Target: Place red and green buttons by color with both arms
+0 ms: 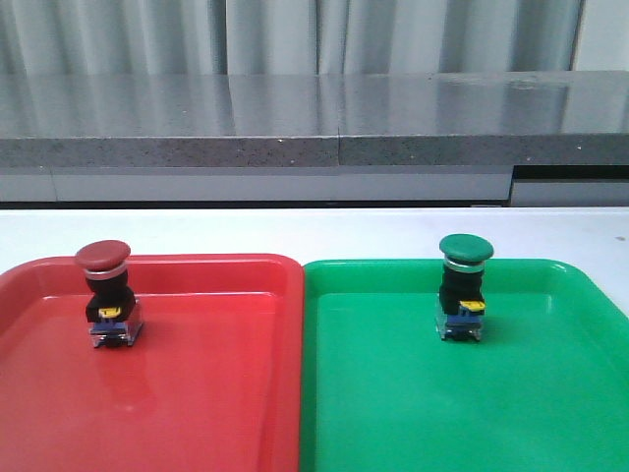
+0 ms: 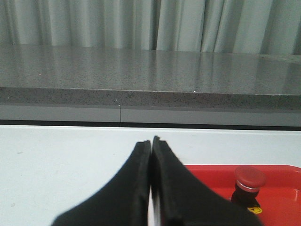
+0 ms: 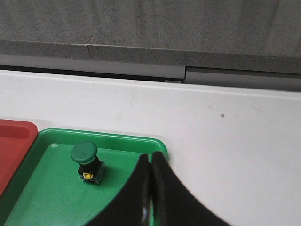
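Observation:
The red button stands upright in the red tray, near its far left part. It also shows in the left wrist view. The green button stands upright in the green tray, near its far middle, and shows in the right wrist view. Neither arm appears in the front view. My left gripper is shut and empty, over the white table beside the red tray. My right gripper is shut and empty, held high, short of the far right corner of the green tray.
The two trays lie side by side on the white table, the red one left, the green one right. A grey stone counter runs along the back, with curtains behind it.

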Robot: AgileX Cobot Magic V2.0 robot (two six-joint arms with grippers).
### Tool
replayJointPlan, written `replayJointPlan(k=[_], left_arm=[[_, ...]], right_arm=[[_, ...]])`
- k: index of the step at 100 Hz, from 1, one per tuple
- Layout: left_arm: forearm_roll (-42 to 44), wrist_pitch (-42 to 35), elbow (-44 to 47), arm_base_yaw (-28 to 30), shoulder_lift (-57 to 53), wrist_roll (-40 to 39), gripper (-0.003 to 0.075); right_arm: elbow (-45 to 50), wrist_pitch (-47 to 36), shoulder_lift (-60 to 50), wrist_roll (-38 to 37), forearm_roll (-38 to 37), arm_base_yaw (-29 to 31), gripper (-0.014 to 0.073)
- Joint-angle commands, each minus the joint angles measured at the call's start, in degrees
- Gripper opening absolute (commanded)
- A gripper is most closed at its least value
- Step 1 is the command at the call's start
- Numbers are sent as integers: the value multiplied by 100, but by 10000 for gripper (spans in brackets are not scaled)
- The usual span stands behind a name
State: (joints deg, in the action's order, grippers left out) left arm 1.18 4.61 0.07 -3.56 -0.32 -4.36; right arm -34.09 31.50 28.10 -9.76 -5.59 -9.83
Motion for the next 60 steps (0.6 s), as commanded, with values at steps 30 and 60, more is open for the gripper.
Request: replayJointPlan(k=[30,60], left_arm=[[-52,-504,240,15,-168,-37,-19],[-52,-504,240,15,-168,-37,-19]], right_arm=[[249,-779,-304,13,-190,57,-111],[1635,-2163,-1405,13,-127,202,-111]])
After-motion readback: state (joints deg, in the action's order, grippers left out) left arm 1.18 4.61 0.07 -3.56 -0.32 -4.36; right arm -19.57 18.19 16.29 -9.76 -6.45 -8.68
